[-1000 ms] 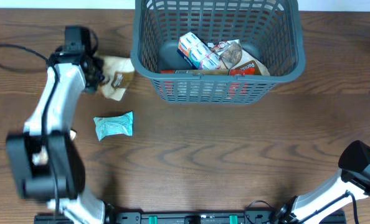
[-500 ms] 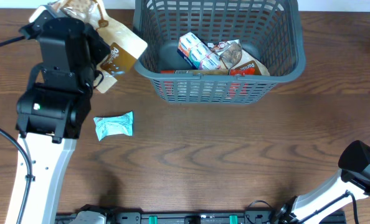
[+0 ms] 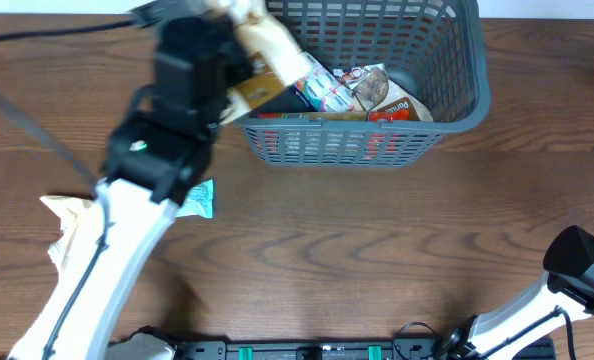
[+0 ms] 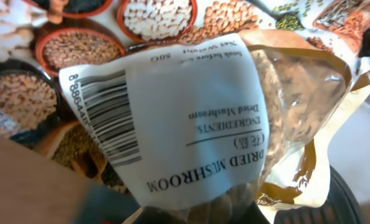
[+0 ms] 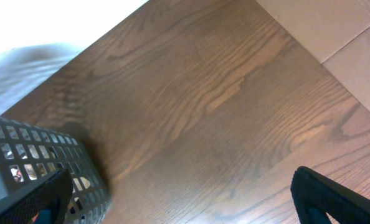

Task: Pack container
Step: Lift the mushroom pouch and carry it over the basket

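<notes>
The container is a grey-blue lattice basket at the back middle of the table; a corner of it also shows in the right wrist view. My left gripper hangs over its left end, shut on a clear dried mushroom packet. That packet fills the left wrist view, with its white label upside down and the gripper clamped on its lower edge. Several snack packets lie in the basket. My right gripper stands open over bare wood at the table's right.
A teal packet lies on the table left of centre, half hidden under my left arm. A cream packet lies further left. Bowls of beans are printed on the held packet. The right arm sits at the front right corner.
My left arm has lifted the mushroom packet off the table at the back left and swung it right, over the basket's left end. The right arm has not moved.
</notes>
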{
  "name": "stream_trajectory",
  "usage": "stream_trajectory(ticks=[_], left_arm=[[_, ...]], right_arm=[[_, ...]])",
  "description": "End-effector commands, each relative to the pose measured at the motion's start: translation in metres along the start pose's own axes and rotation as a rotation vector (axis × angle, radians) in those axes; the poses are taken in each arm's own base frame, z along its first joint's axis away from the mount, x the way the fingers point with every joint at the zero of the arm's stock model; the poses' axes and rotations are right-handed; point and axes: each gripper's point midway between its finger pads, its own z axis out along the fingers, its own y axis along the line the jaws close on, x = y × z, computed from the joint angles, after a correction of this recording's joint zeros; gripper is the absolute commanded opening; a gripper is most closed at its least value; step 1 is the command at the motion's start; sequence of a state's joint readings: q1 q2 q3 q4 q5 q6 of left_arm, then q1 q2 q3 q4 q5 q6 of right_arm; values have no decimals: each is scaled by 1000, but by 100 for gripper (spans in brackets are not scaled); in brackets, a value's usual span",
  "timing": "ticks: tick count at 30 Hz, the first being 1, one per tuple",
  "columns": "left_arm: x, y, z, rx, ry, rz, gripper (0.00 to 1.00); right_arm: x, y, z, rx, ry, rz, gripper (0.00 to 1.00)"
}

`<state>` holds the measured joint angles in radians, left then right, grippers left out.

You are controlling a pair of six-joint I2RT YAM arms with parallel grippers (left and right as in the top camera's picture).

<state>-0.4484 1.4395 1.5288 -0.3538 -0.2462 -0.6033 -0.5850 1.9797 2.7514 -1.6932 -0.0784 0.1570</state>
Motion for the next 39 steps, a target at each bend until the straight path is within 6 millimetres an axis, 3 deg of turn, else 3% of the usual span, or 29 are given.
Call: stream_trajectory(ticks=[1, 8, 17, 20, 22, 23, 25, 28, 33, 39], left_arm=[[22, -17, 23, 28, 26, 61, 6], [70, -13, 64, -15, 115, 92, 6], [110, 8, 87, -88, 214, 134, 6], [115, 12, 90, -100, 228, 141, 15], [115, 12, 90, -98, 228, 155, 38], [115, 11, 90, -96, 227, 165, 47], [113, 10, 91, -89, 222, 187, 78], [109, 7, 92, -72, 208, 234, 95], [88, -1, 89, -74, 152, 288, 99], [9, -10, 62, -196, -29, 258, 99]], right_arm=[[1, 0, 3, -4, 11, 18, 99], [1, 0, 3, -5, 11, 18, 99], [1, 0, 3, -5, 11, 18, 99], [1, 0, 3, -4, 11, 18, 99], [1, 0, 3, -4, 11, 18, 99], [1, 0, 3, -5, 11, 18, 99], [1, 0, 3, -4, 11, 18, 99], [1, 0, 3, -4, 11, 18, 99], [1, 0, 3, -4, 11, 18, 99], [1, 0, 3, -4, 11, 18, 99]])
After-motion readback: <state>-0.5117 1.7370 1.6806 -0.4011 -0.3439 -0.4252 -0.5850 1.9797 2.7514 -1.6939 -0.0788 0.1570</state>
